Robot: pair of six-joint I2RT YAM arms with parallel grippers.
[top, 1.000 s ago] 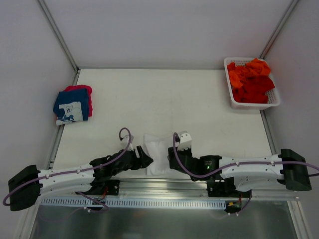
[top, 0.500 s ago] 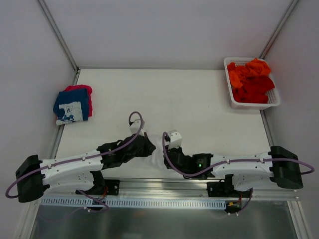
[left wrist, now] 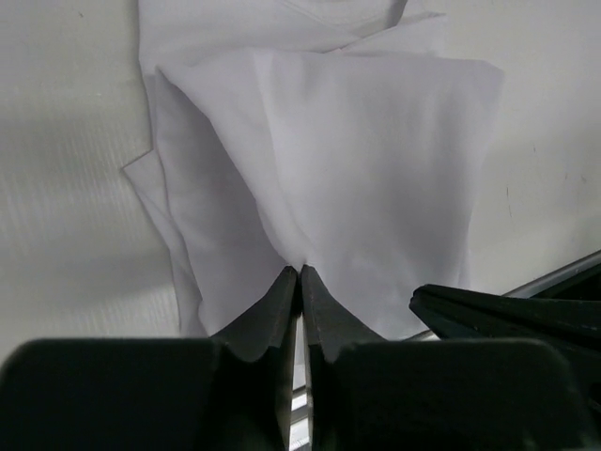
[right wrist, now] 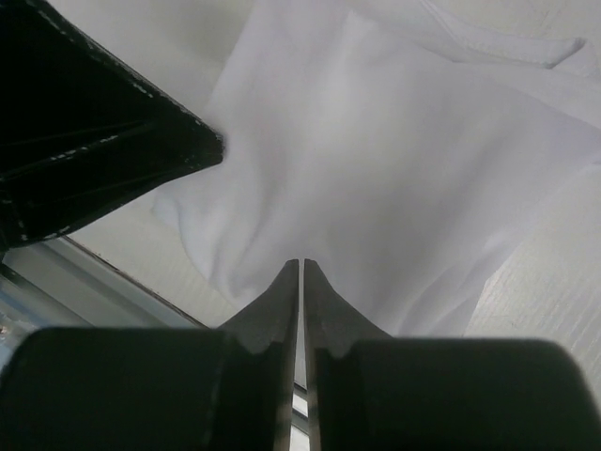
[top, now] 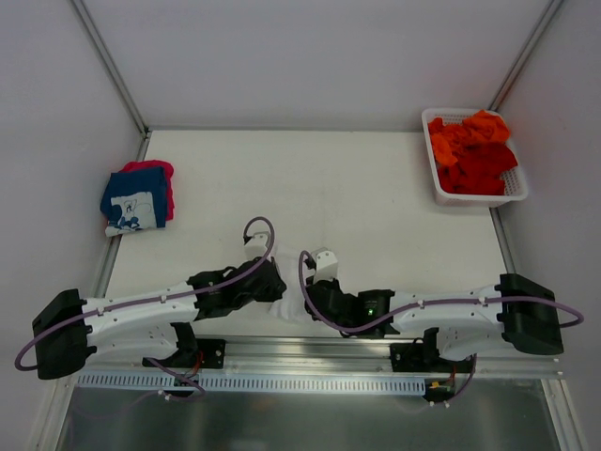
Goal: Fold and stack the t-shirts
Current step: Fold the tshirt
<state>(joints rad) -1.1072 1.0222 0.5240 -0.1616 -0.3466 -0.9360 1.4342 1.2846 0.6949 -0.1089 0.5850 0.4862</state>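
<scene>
A plain white t-shirt [left wrist: 366, 141], folded small, lies at the table's near edge. In the top view only a sliver of the white t-shirt [top: 289, 307] shows between the two arms. My left gripper [left wrist: 300, 272] is shut, pinching the left edge of the upper layer of the white t-shirt, and sits at its left side [top: 279, 289]. From the right, my right gripper [right wrist: 300, 262] is shut on the same cloth [right wrist: 394, 160], close beside the left one [top: 307, 299]. A folded navy t-shirt with white print [top: 136, 199] rests on a pink-red one [top: 152, 169] at the far left.
A white lattice basket [top: 477, 198] at the back right holds orange and red t-shirts [top: 474, 155]. A metal rail [top: 310, 349] runs along the near table edge just behind the grippers. Grey walls enclose the table on three sides.
Both arms moved inward over the white t-shirt, and both grippers went from open to shut on it. The shirt is now bunched and mostly covered in the top view.
</scene>
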